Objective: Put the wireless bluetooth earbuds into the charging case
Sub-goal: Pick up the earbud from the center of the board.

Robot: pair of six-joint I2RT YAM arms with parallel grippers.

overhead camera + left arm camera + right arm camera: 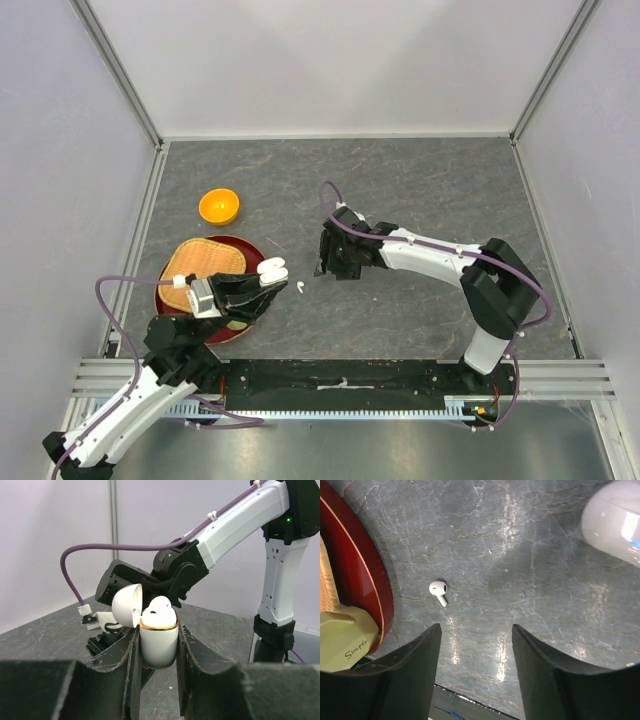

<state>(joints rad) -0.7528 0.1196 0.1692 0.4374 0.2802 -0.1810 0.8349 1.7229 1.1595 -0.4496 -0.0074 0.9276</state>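
Note:
My left gripper (258, 288) is shut on a white charging case (158, 642) with a gold rim, held upright above the table. Its lid (126, 605) is open, tipped to the left. A white earbud (161, 606) sits in the case opening and sticks up above the rim. Another earbud (438, 588) lies loose on the grey table; it also shows in the top view (300, 287), just right of the case (272, 268). My right gripper (476, 630) is open and empty, hovering above the table a little right of the loose earbud (330, 268).
A dark red plate (240, 243) with a woven mat (205, 265) lies under my left arm; its rim shows in the right wrist view (367, 575). An orange bowl (219, 206) stands behind it. White walls with metal rails enclose the table.

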